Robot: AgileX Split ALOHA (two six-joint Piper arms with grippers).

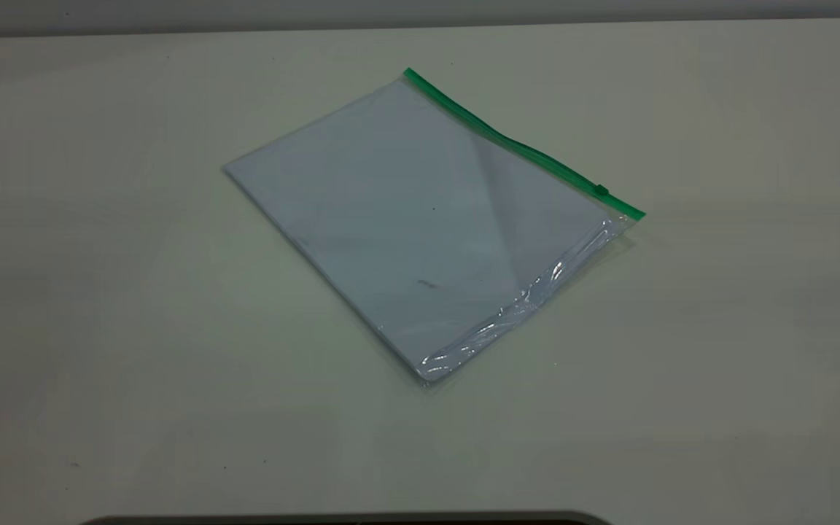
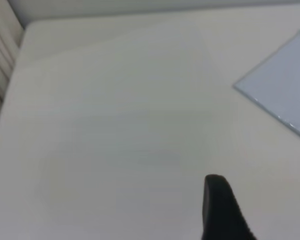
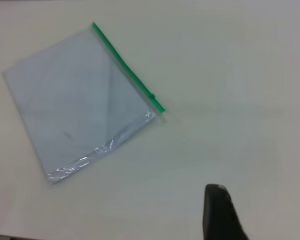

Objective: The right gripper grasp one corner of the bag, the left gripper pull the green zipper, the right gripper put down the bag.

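The bag (image 1: 420,226) lies flat on the table, a clear pouch with a pale blue-grey sheet inside. The green zipper (image 1: 515,142) runs along its far right edge, with the slider tab (image 1: 601,191) near the right-hand corner. Neither gripper shows in the exterior view. In the left wrist view my left gripper (image 2: 260,200) is open and empty above bare table, well off from the bag's corner (image 2: 285,95). In the right wrist view my right gripper (image 3: 262,205) is open and empty, apart from the bag (image 3: 80,100), the zipper (image 3: 127,65) and the tab (image 3: 152,96).
The pale table (image 1: 99,328) spreads wide around the bag. Its far edge meets a grey wall (image 1: 420,11). A dark curved edge (image 1: 347,519) shows at the near side. In the left wrist view the table's corner (image 2: 25,30) stands beside ribbed panels.
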